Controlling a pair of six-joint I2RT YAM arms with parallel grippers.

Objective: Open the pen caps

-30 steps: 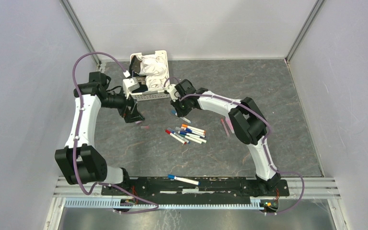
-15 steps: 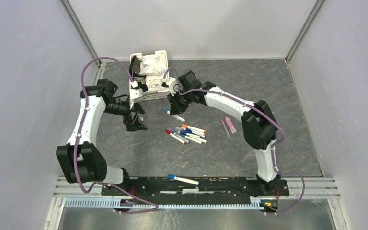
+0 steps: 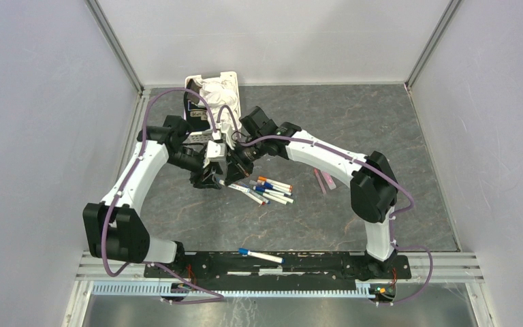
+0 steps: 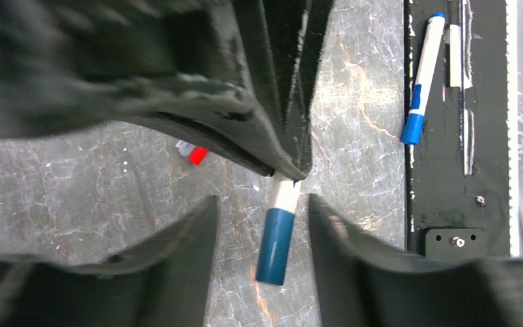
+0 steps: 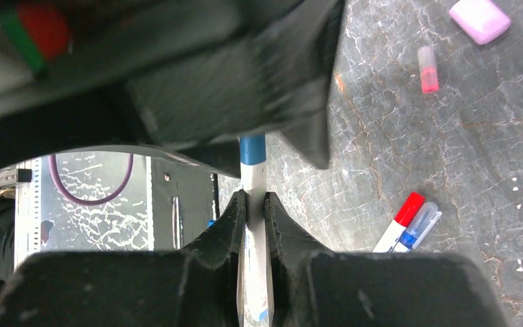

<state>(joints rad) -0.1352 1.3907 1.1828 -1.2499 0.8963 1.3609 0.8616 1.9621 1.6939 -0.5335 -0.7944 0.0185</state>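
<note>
The right claw [image 5: 253, 201] is clamped narrow on the white barrel of a pen [image 5: 252, 178], held above the desk [image 3: 395, 129]; its blue cap [image 4: 274, 248] hangs between the fingers of the left claw [image 4: 262, 204], which stands wide and seems not to touch it; this cap is not yet pulled. Two loose caps, one pink and one reddish, lie on the desk, so a little seems done; the cluster of pens [image 3: 267, 191] shows coloured ends on, and a blue-capped pen [image 3: 260, 255] lies on the base rail [image 3: 327, 262]; most, I judge, is left.
</note>
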